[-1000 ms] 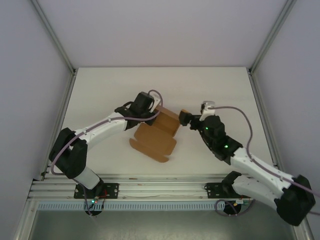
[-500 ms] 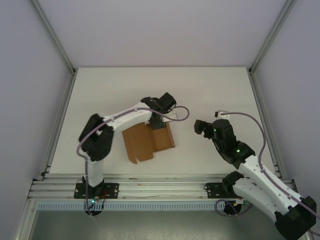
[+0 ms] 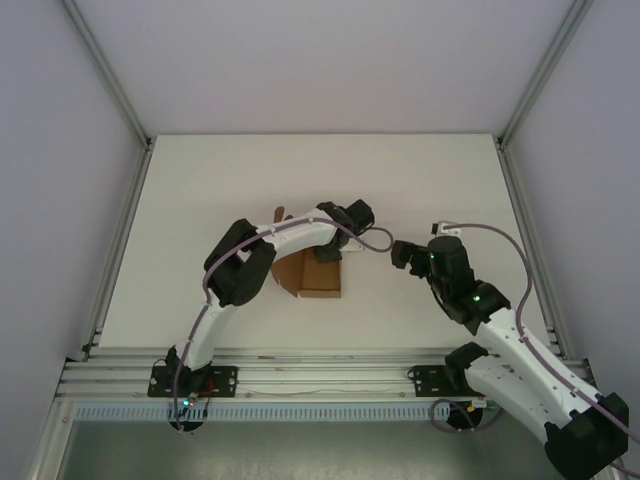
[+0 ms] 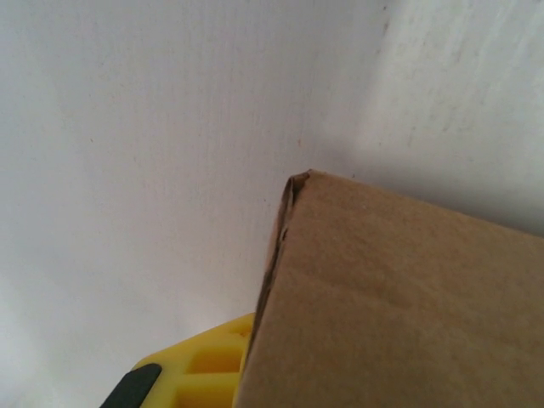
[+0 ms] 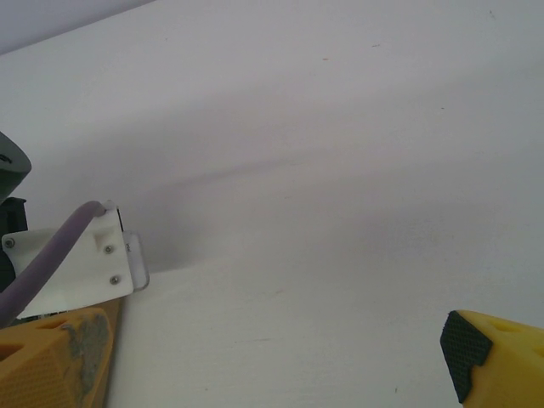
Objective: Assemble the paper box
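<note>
Bench [image 3: 430, 180]: white, matte, rectangular surface. Contents: one paper box [image 3: 312, 278], brown cardboard, partly folded, lying left of centre.

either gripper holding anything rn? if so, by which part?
Right gripper is open and holds nothing. Left gripper is on the paper box near its far right corner, with cardboard against one finger; whether it is clamped cannot be told.

The paper box [image 3: 306, 276], plain brown cardboard, lies partly folded near the middle of the white table [image 3: 200, 190].
</note>
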